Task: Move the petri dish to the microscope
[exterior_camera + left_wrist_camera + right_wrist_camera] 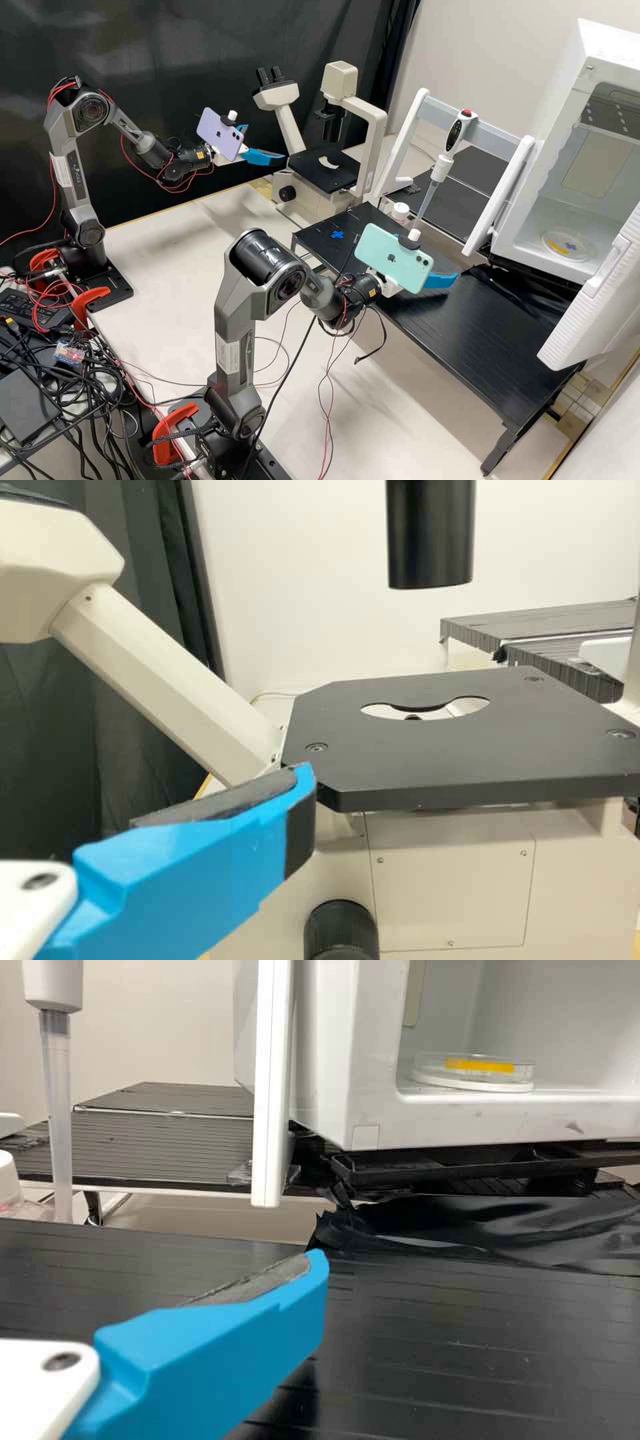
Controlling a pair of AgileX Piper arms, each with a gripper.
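Dish (510,1078) lies flat on the floor of the white cabinet (330,1050), near its opening; probably kept there as the start spot, so the pick is still to be done. Cabinet door (593,307) swung wide, likely to leave a way in. Right gripper (440,270) is in front of the cabinet, over the black platform (480,340), presumably placed to go in for the dish; its fingers are apart, nothing between them. Left gripper (268,147) is well apart from the cabinet, beside the microscope (320,170); fingers also apart and unloaded, maybe waiting to help at the stage (450,755). Pipette (453,137) hangs upright between cabinet and microscope, likely racked out of the way. Platform in front of cabinet could serve as a handover spot, my guess; blue cross (337,234) on its end away from cabinet may be the mark for it. Counts: one dish, one cabinet, one microscope, one pipette, one platform in front of the cabinet, two grippers, two phones, one on each arm, two blue crosses, the second at the dish inside the cabinet.
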